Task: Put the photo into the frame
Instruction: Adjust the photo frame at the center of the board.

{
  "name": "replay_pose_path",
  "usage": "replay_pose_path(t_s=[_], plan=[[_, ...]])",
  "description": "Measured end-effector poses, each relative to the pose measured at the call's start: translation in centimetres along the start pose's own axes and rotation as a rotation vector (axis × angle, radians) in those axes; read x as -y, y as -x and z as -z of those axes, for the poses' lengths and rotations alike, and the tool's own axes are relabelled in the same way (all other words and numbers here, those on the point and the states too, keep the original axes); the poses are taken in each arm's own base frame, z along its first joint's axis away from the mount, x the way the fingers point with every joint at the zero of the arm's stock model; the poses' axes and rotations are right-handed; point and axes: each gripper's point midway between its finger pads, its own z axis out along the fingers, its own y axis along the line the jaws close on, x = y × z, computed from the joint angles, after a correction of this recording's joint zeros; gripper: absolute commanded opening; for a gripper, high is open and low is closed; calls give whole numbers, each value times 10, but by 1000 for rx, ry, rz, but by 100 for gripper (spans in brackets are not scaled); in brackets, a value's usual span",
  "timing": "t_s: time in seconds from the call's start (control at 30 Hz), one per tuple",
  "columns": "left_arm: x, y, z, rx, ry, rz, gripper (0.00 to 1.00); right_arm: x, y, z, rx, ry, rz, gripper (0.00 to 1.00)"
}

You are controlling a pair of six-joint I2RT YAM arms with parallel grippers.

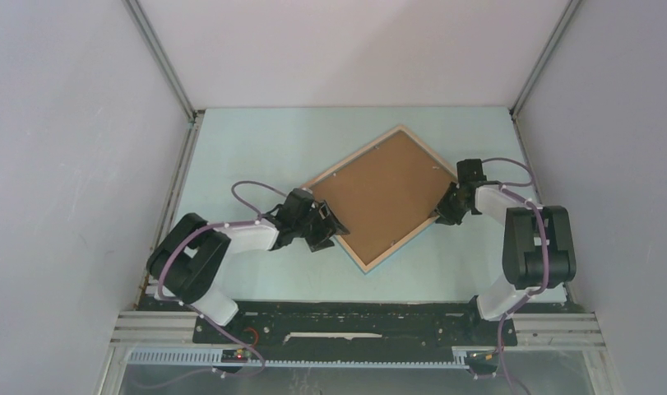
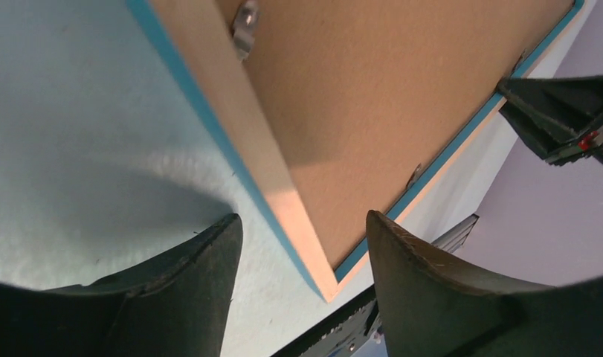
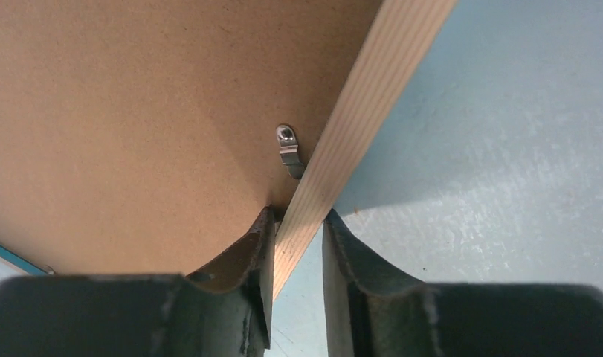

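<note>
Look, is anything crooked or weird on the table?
Yes. The frame lies face down and askew, turned like a diamond instead of square to the table, with its brown backing board up. The right gripper pinches its wooden rail, and the left gripper, open, straddles the left-hand rail. No photo shows.

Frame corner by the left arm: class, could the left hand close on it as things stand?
Probably not: the left hand stands open astride the rail, away from that corner of the frame.

I find no writing, label, brand, number or sign that I can read, whether on the frame or on the table.
</note>
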Motion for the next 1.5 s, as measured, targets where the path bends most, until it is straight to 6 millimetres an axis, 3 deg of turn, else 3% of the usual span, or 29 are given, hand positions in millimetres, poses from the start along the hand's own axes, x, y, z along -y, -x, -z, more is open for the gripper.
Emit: replay_pose_path(t_s=[0.13, 0.27, 0.67, 0.8, 1.0, 1.07, 1.13, 1.2, 1.3, 1.37, 1.5], plan=[[6, 12, -11, -3, 9, 5, 58, 2, -3, 2, 31, 15, -28, 17], [-3, 18, -11, -52, 59, 16, 54, 4, -14, 6, 69, 23, -37, 16], [-29, 65, 0, -116, 230, -61, 42, -12, -77, 17, 114, 19, -1, 18], [-37, 71, 5, -146, 276, -105, 39, -15, -101, 24, 112, 36, 24, 20], [-41, 78, 6, -177, 310, -149, 43, -18, -119, 32, 93, 66, 63, 38], [-38, 86, 3, -164, 304, -155, 42, -30, -141, 40, 24, 133, 163, 46], [-32, 99, -5, -133, 279, -168, 42, -35, -177, 46, -96, 192, 288, 53], [-23, 111, -13, -99, 248, -185, 48, -31, -196, 49, -173, 208, 350, 56], [-19, 120, -17, -68, 232, -217, 74, -26, -203, 51, -219, 214, 392, 63], [-15, 123, -16, -51, 221, -233, 84, -23, -203, 52, -231, 221, 414, 68], [-14, 129, 3, 22, 241, -257, 90, -21, -182, 59, -209, 217, 421, 83]])
